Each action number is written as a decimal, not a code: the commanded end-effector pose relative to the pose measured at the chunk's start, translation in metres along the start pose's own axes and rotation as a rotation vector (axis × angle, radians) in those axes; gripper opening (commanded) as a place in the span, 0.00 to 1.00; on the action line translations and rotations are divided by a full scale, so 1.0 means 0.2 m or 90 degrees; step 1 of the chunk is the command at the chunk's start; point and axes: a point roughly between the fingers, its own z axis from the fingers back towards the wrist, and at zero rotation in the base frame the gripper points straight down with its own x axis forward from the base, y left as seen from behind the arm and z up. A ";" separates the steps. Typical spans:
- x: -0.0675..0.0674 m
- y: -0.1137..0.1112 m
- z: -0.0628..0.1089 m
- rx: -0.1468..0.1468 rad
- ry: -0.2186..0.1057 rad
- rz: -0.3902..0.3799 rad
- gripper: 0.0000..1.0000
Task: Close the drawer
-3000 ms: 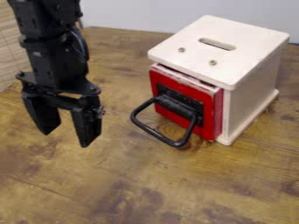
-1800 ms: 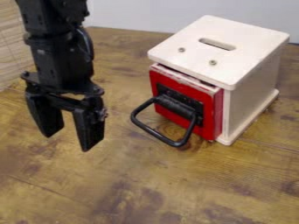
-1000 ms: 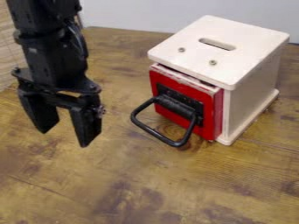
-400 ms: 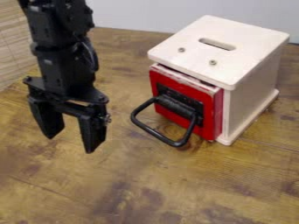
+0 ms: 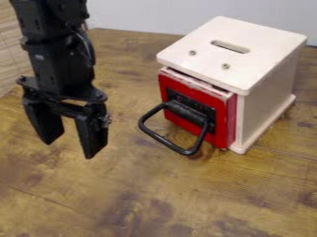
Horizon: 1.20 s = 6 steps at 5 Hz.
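A: Where does the drawer (image 5: 192, 109) lie?
B: Right of the gripper (image 5: 67, 131), well apart, standing slightly out of its box (image 5: 254, 74), handle (image 5: 170, 130) towards the gripper.
A: And the gripper?
B: Empty, jaws apart, over the tabletop (image 5: 161, 199).

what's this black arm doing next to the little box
A robot arm is at a wooden table to shut the red drawer of a white box. The drawer sticks out slightly, its black loop handle lying forward. The hand hangs open to the left, touching nothing.
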 end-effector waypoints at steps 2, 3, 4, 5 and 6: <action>0.04 0.00 0.09 0.023 -0.046 0.010 1.00; 0.06 -0.01 0.06 0.045 -0.037 0.013 1.00; 0.09 -0.01 0.03 0.051 -0.035 0.011 1.00; 0.06 0.00 0.03 0.037 -0.047 0.007 1.00; 0.06 0.00 0.02 0.036 -0.043 0.007 1.00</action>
